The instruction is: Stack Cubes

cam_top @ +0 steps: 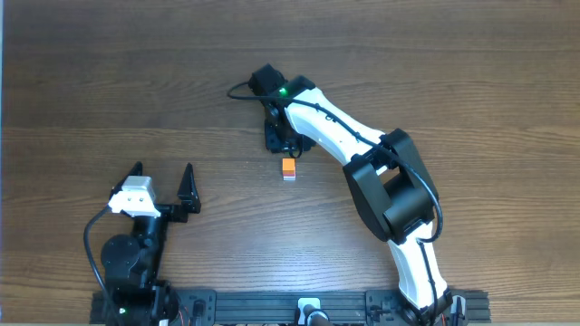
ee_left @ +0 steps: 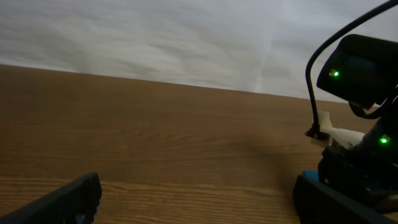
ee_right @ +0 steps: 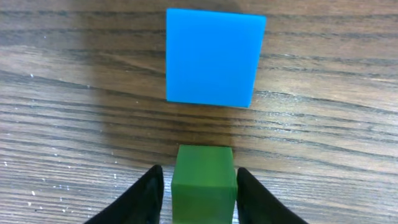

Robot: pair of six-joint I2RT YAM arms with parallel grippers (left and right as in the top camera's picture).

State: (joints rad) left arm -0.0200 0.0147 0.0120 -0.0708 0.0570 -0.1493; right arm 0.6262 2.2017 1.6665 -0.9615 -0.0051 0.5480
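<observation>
Between the two black fingers of the right gripper (ee_right: 200,173) sits the green cube (ee_right: 203,180), and it's a loose fit: one finger on each flank, the jaws open around it, with a gap left beside the cube. Just past the fingertips there's the blue cube (ee_right: 213,57), flat on the wooden table (ee_right: 62,124) and clearly the bigger of the two here. A bare strip of wood grain separates green from blue, so they're close but not touching, and their faces line up roughly square to each other.

Up to the top view now: the right gripper (cam_top: 281,138) is out at mid-table, with the white right arm (cam_top: 362,145) sweeping in from its base down at 5 o'clock. An orange cube (cam_top: 289,167) rests on the table near the gripper, at about 5 o'clock from it. It is apart from the fingers and has a pale band along its near edge.

Over at 8 o'clock from the orange cube, well apart, the left gripper (cam_top: 163,174) sits by its own base, jaws released and spread wide. Its wrist view backs that up: the dark fingertips (ee_left: 62,202) stand far apart with wood between them. A white wall (ee_left: 155,37) rises behind the table's far edge, and the right arm (ee_left: 360,74) stands off to one side, its green lights glowing.
</observation>
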